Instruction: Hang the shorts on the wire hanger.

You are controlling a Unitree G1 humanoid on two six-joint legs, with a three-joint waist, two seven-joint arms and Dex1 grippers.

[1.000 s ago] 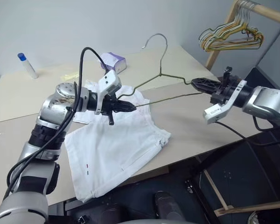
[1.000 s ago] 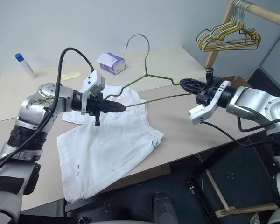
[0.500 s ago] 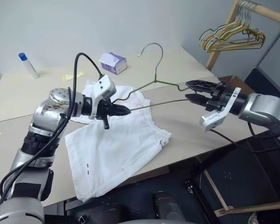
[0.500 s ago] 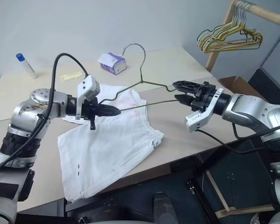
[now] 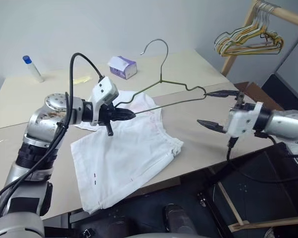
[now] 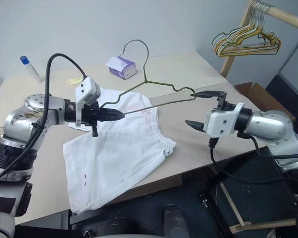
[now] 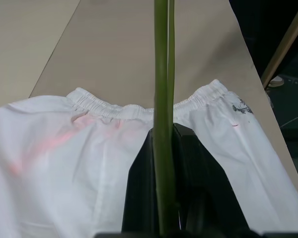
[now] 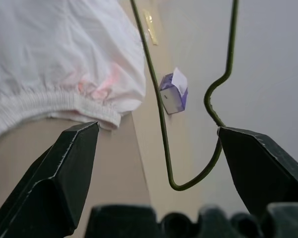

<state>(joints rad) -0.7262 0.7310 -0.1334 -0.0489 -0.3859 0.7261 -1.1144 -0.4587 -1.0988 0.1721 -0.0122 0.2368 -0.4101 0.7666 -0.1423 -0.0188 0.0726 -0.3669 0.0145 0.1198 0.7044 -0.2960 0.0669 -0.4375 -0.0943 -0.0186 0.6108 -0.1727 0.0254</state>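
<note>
Shorts [image 5: 124, 158] lie flat and spread on the desk [image 5: 198, 74], waistband toward the right, so a leg or the waist can be fed by the wire. Wire hanger [image 5: 164, 89] floats above them toward 12 o'clock, hook up. The left gripper [image 5: 123, 114] has its jaws pressed together on the hanger's left corner, carrying it alone. At 3 o'clock the right gripper [image 5: 216, 109] has its jaws spread wide, the upper finger just at the hanger's right shoulder without pinching it, probably freeing itself to reach for the cloth. A purple tissue box [image 5: 122, 67] sits at 12 o'clock, a blue-capped bottle [image 5: 32, 68] at 10, a rack of hangers [image 5: 248, 40] at 2. Nothing blocks the shorts.
</note>
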